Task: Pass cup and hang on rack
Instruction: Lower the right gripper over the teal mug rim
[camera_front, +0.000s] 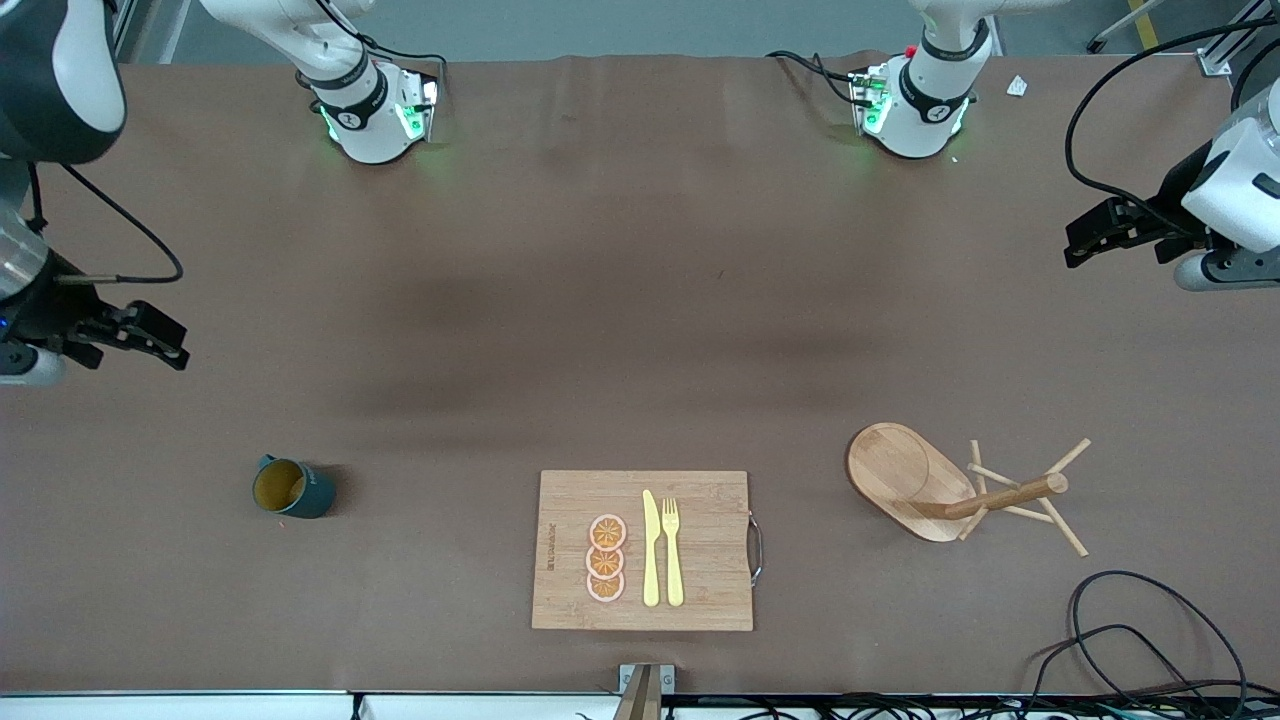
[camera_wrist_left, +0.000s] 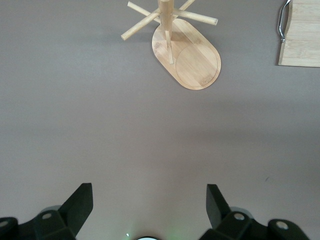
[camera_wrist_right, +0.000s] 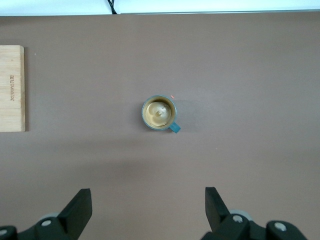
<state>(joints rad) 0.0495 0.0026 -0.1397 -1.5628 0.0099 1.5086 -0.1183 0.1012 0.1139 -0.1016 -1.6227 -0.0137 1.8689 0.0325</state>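
Front view: The cup (camera_front: 293, 488) stands upright on the table (camera_front: 620, 320) toward the right arm's end, its yellow inside visible and its handle pointing away from the front camera. The rack (camera_front: 960, 487) stands toward the left arm's end, oval base on the table, post and pegs upright. Between them lies a cutting board (camera_front: 645, 550) carrying three orange slices (camera_front: 606, 558), a yellow knife (camera_front: 651, 548) and a yellow fork (camera_front: 672, 550). The cup and the rack are well apart. The right gripper (camera_front: 150, 338) hangs in the air over bare table at the right arm's end, holding nothing. The left gripper (camera_front: 1095, 232) hangs over bare table at the left arm's end, also holding nothing. Loose cables (camera_front: 1130, 630) lie at the table edge nearest the front camera, near the rack.

Left wrist view: The left gripper's fingers (camera_wrist_left: 80, 205) are spread wide with only table between them. The rack's base shows in full and its pegs in part, with a corner of the cutting board and its metal handle (camera_wrist_left: 283, 20).

Right wrist view: The right gripper's fingers (camera_wrist_right: 79, 209) are spread wide, nothing between them. The cup sits upright, untouched, well apart from the gripper.
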